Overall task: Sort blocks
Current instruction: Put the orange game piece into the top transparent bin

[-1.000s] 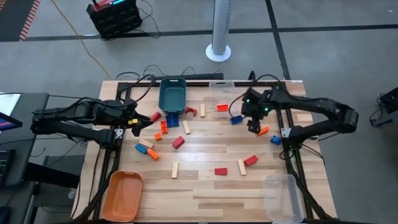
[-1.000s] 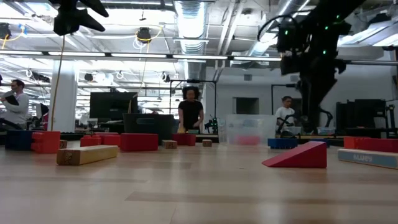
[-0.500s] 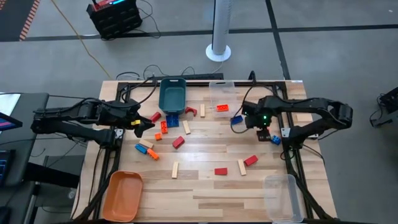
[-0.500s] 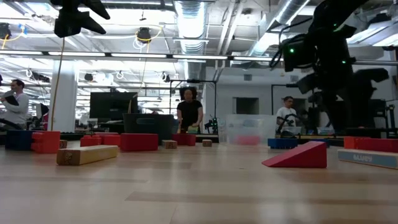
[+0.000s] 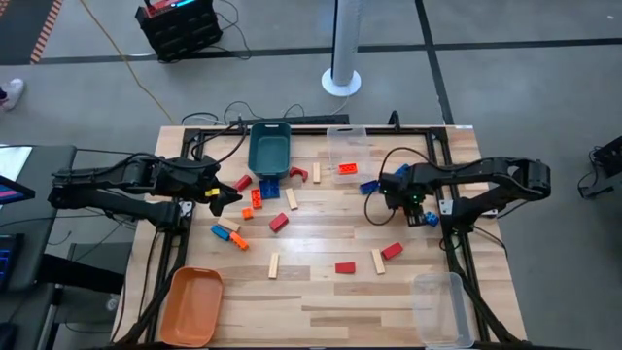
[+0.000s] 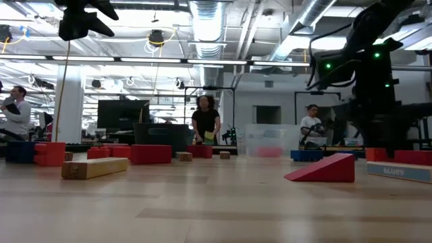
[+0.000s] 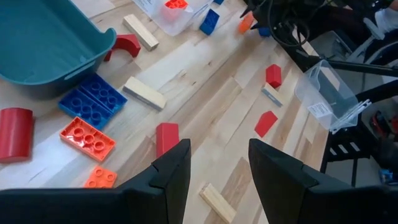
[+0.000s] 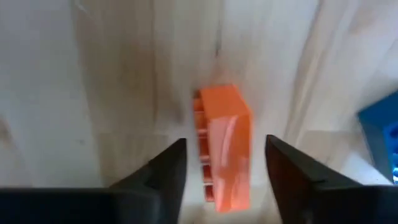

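Most of the blocks (image 5: 279,222) lie spread out over the table (image 5: 321,292), so the sorting has only just begun. One red block (image 5: 347,168) sits in the clear bin (image 5: 347,146). The orange bin (image 5: 191,306) looks empty. The right tool (image 8: 225,163) is low over an orange block (image 8: 225,146), its fingers wide on both sides, not squeezing it yet. The left tool (image 7: 217,163) waits wide and holds nothing.

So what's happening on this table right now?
Toy blocks lie scattered across the wooden table. The right gripper is low at the table's right side, its jaws open around a small orange studded brick, not yet closed on it. The left gripper hovers open at the left, holding nothing.
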Action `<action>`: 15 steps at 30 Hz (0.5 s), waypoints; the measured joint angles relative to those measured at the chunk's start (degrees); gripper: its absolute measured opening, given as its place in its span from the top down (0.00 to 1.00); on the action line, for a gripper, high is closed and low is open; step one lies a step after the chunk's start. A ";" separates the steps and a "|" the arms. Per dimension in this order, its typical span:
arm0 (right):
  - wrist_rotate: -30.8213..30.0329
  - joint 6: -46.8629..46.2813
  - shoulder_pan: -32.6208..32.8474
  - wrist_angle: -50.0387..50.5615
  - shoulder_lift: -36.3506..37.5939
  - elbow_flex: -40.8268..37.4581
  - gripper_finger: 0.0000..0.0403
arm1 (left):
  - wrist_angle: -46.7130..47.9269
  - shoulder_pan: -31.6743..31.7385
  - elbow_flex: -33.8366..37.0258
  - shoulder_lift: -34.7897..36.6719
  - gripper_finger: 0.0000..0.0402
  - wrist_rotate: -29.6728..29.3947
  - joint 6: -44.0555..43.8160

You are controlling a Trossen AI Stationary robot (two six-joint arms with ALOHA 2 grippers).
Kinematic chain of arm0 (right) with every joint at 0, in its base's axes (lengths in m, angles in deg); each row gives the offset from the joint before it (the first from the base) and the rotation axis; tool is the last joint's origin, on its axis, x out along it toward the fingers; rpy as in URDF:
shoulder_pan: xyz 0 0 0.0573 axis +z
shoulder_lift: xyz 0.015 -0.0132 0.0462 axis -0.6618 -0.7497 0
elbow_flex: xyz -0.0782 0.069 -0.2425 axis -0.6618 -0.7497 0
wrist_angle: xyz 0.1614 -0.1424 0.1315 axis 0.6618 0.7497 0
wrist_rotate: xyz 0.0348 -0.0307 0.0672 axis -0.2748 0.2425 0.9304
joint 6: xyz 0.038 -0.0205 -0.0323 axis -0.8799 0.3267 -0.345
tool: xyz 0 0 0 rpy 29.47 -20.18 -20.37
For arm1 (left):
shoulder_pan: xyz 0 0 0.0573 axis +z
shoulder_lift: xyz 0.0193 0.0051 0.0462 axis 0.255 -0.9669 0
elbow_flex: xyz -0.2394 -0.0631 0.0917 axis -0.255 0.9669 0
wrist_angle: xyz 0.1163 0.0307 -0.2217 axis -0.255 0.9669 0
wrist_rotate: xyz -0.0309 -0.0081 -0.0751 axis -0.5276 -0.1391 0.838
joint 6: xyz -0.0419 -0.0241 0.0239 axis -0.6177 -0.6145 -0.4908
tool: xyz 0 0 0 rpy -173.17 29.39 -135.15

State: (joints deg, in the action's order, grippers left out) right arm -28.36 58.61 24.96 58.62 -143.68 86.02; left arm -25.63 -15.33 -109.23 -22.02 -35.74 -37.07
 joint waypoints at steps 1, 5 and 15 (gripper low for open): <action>1.08 0.33 -0.01 -0.02 0.00 0.13 0.60 | -0.01 0.00 0.00 0.00 0.61 0.00 0.01; 5.26 1.35 -0.02 0.35 0.00 1.49 0.81 | -0.01 0.00 0.00 0.00 0.61 0.00 0.81; 14.37 -0.33 0.00 0.78 0.02 20.35 0.91 | 0.01 0.00 0.00 0.00 0.61 -0.78 1.57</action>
State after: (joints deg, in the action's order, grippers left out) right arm -13.99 58.28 24.96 59.40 -143.66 106.37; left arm -25.62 -15.33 -109.23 -22.02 -36.52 -35.50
